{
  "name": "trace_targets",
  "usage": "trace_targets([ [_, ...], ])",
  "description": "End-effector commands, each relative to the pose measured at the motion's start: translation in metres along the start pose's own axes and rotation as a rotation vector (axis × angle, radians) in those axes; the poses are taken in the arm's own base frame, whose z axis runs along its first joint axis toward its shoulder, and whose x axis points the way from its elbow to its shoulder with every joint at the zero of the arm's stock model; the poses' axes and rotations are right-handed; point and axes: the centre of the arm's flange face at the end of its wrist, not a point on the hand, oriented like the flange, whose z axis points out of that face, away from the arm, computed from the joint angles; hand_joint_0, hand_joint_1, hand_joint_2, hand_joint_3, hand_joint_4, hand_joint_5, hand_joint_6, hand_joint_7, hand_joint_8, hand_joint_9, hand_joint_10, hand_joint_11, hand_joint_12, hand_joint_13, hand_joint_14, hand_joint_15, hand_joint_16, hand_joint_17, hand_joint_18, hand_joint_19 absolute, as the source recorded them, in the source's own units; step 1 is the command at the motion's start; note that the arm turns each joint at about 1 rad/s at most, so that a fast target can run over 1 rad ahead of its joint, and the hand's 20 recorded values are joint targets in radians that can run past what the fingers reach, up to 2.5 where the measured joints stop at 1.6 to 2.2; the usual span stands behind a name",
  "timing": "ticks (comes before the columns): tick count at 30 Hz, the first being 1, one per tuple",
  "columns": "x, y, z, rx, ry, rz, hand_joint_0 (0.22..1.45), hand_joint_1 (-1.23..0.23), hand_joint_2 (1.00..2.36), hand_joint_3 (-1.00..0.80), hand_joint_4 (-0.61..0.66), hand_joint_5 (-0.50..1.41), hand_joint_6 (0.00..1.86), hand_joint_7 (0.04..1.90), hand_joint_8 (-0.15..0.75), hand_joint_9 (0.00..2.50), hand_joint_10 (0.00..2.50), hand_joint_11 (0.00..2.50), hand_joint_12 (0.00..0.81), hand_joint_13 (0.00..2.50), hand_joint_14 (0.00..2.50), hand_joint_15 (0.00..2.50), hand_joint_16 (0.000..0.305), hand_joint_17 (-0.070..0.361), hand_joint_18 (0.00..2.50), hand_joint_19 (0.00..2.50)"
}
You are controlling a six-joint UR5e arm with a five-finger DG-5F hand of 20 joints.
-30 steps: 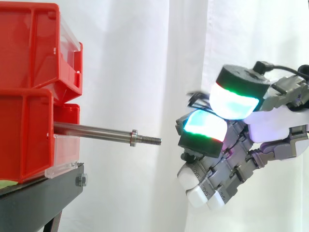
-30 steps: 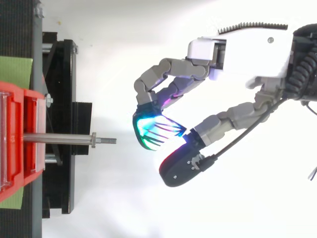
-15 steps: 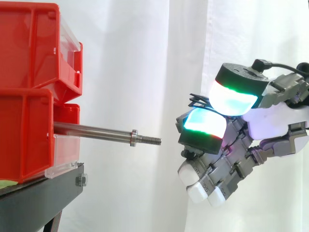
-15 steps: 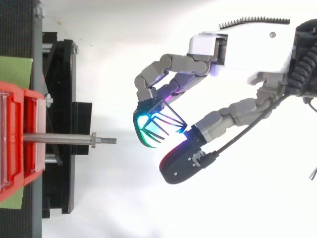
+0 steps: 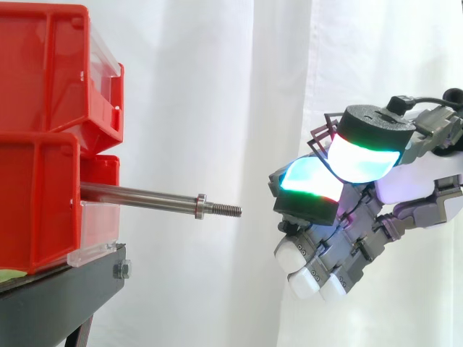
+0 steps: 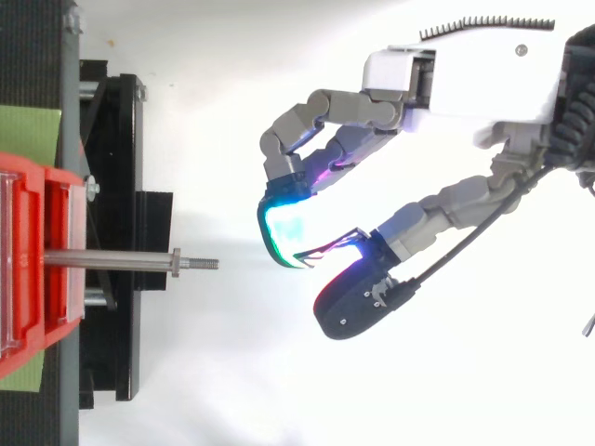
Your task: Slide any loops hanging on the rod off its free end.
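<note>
side view: robot hand farther from the rod than before, dark loop in its pinch.

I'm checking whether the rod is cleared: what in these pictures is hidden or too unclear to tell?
- Rod: its fixed end is hidden behind the red bins in both views.
- Thin dark wire pinched in the hand: mostly covered by the pads in both views; its full shape is unreadable.
- Hand's wrist: cut off by the right edge, both views.
</note>
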Motion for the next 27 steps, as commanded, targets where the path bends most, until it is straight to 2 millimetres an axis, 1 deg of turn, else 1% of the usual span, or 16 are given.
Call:
trace_targets([
  [1,-0.0004,0.0004,-0.0017,0.015,0.001,0.011,0.66,-0.9,1.0,-0.5,0.17,-0.21,0.83,1.21,0.27,0.72,0.0,0.12,0.263,0.75,0.0,0.07,0.044,0.099,0.73,0.16],
  [5,-0.0003,-0.0002,-0.0023,0.021,0.002,0.017,0.62,-0.89,1.0,-0.5,0.17,-0.21,0.82,1.22,0.271,0.73,0.01,0.12,0.265,0.75,0.0,0.07,0.044,0.1,0.74,0.16],
  [8,-0.0001,-0.0006,-0.0028,0.025,0.004,0.024,0.56,-0.88,1.0,-0.5,0.18,-0.21,0.82,1.2,0.276,0.73,0.0,0.11,0.27,0.75,0.0,0.07,0.045,0.101,0.74,0.16],
  [11,0.0002,-0.0016,-0.0039,0.035,0.009,0.031,0.55,-0.87,1.0,-0.5,0.19,-0.21,0.82,1.19,0.282,0.74,0.0,0.12,0.273,0.75,0.0,0.06,0.045,0.102,0.74,0.15],
  [12,-0.0008,-0.002,-0.0042,0.037,0.007,0.031,0.62,-0.85,1.0,-0.5,0.17,-0.21,0.82,1.2,0.275,0.74,0.0,0.11,0.264,0.75,0.0,0.06,0.044,0.098,0.73,0.16],
  [13,0.0003,-0.002,-0.0044,0.04,0.009,0.032,0.62,-0.85,1.0,-0.5,0.17,-0.2,0.81,1.19,0.272,0.75,0.0,0.11,0.265,0.75,0.0,0.06,0.044,0.098,0.74,0.16],
  [14,0.0002,-0.0016,-0.0046,0.041,0.01,0.035,0.68,-0.85,1.0,-0.5,0.16,-0.2,0.81,1.2,0.27,0.76,0.0,0.11,0.264,0.77,0.0,0.07,0.044,0.099,0.75,0.15],
  [16,0.0,-0.0007,-0.0049,0.044,0.01,0.038,0.7,-0.86,1.0,-0.5,0.15,-0.2,0.81,1.21,0.27,0.76,0.0,0.11,0.263,0.77,0.0,0.06,0.044,0.099,0.75,0.15],
  [20,-0.0021,-0.0018,-0.0057,0.051,0.008,0.047,0.72,-0.85,1.0,-0.5,0.11,-0.2,0.81,1.21,0.269,0.76,0.0,0.11,0.263,0.77,0.0,0.06,0.044,0.098,0.75,0.15],
  [26,-0.0033,-0.0021,-0.0086,0.077,0.012,0.062,0.69,-0.85,1.0,-0.5,0.1,-0.21,0.82,1.3,0.269,0.76,0.0,0.12,0.264,0.75,0.0,0.07,0.042,0.095,0.7,0.15],
  [27,-0.0025,-0.0011,-0.0093,0.078,0.013,0.061,0.67,-0.82,1.0,-0.5,0.12,-0.21,0.82,1.3,0.268,0.76,0.01,0.12,0.266,0.74,0.0,0.07,0.042,0.095,0.69,0.15],
])
